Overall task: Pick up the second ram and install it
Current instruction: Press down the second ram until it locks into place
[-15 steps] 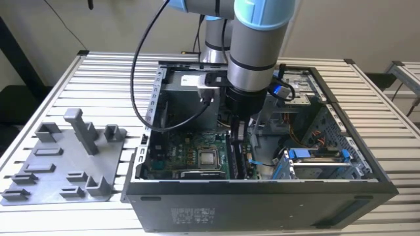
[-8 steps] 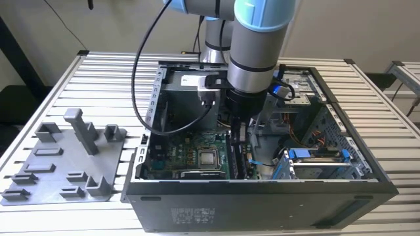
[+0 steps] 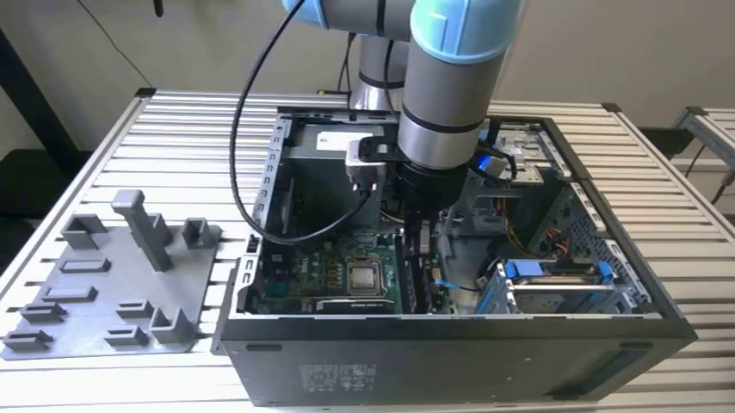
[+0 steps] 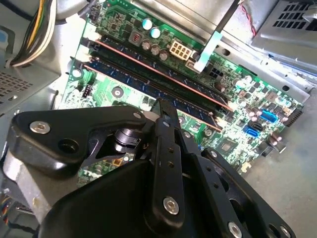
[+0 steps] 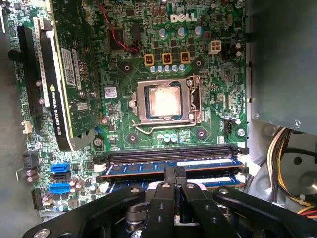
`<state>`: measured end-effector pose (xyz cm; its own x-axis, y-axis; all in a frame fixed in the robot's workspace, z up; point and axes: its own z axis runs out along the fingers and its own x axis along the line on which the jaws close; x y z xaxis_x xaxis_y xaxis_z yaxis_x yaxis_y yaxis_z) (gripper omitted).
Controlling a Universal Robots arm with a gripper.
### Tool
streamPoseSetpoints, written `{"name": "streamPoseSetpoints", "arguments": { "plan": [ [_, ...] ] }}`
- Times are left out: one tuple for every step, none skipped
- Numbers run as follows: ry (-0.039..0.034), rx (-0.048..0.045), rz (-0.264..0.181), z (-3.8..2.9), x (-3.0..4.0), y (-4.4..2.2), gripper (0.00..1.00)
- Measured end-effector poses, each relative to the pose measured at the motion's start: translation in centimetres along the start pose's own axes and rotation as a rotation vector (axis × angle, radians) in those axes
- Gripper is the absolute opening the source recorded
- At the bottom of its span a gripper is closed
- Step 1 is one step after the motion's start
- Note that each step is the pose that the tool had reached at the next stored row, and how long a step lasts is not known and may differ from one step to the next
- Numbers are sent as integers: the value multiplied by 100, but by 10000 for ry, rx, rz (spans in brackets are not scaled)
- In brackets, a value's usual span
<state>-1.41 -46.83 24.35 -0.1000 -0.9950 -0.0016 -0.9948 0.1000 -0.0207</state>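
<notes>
Fingers [image 5: 174,174] of the gripper [image 4: 166,110] are drawn together, with no gap that we can see between them. In both wrist views their joined tip sits at the upper edge of the second ram [image 5: 208,163], about midway along its length. We cannot tell whether the tip presses on the stick or merely touches it.

We find the second ram [image 4: 130,82] standing on edge in the row of memory slots on the motherboard [image 5: 218,74], its pale bluish label facing up. In the first wrist view a black slot [image 5: 168,155] runs alongside it on the side nearer the processor socket [image 5: 165,101]. On its other side we make out a further pale-labelled strip, largely hidden behind the fingers. A graphics card [image 5: 67,79] stands in the motherboard to one side of the socket, its near end close to the ends of the slots.

In the exterior view, the arm [image 3: 442,86] reaches straight down into the open computer case [image 3: 460,361], and the gripper [image 3: 416,239] is low over the motherboard [image 3: 327,277], towards the case's front wall. The case rests on a slatted table [image 3: 172,120]. A grey plastic fixture [image 3: 115,284] with upright posts lies on the table just beside the case, on the exterior view's left, towards the table's near corner.
</notes>
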Motion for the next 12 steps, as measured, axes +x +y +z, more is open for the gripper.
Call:
{"name": "streamPoseSetpoints", "arguments": {
  "plan": [
    [0,-3,0,7,6,-1,11],
    [0,-6,0,15,13,-1,11],
    [0,-8,-1,19,20,-2,11],
    [2,-10,-1,21,25,-2,11],
    [2,-11,1,22,29,-2,11],
    [3,-15,0,25,30,-2,11],
    [3,-16,0,32,31,-3,11],
    [6,-17,0,49,31,-2,11],
    [6,-17,0,66,31,-2,11],
    [6,-18,-1,84,31,-2,11],
    [7,-23,-1,102,31,-1,11],
    [8,-26,-1,120,32,-1,11]
  ]
}}
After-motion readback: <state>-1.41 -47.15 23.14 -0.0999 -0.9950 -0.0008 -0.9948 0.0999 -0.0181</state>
